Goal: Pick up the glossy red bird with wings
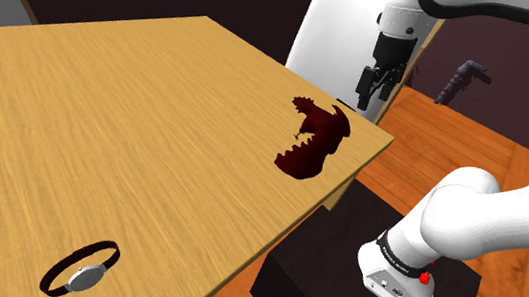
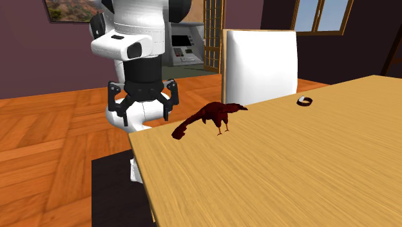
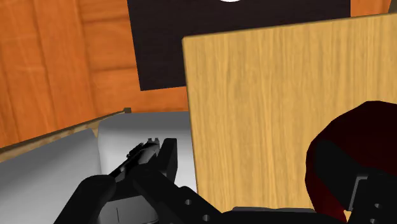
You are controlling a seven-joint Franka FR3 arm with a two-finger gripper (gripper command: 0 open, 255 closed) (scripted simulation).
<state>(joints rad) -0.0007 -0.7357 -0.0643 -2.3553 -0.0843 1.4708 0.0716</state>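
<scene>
A dark glossy red bird [image 1: 313, 141] with raised wings stands on the wooden table [image 1: 110, 142], close to the corner nearest the arm. In the second exterior view the bird [image 2: 216, 116] stands on thin legs, its long tail over the tabletop. My gripper [image 1: 377, 84] hangs open above and just beyond that corner, fingers pointing down, a little off the bird and not touching it. From the second exterior view the gripper [image 2: 142, 113] is behind the table corner with its fingers spread. In the wrist view the bird [image 3: 343, 146] lies beside the right finger, outside the gripper [image 3: 254, 175].
A white chair [image 2: 261, 61] stands against the table's edge near the bird. A dark-banded wristwatch [image 1: 82, 272] lies at the table's other end. My dark stand [image 1: 341, 258] sits on the wooden floor beside the corner. An ATM-like machine [image 2: 187, 48] stands behind.
</scene>
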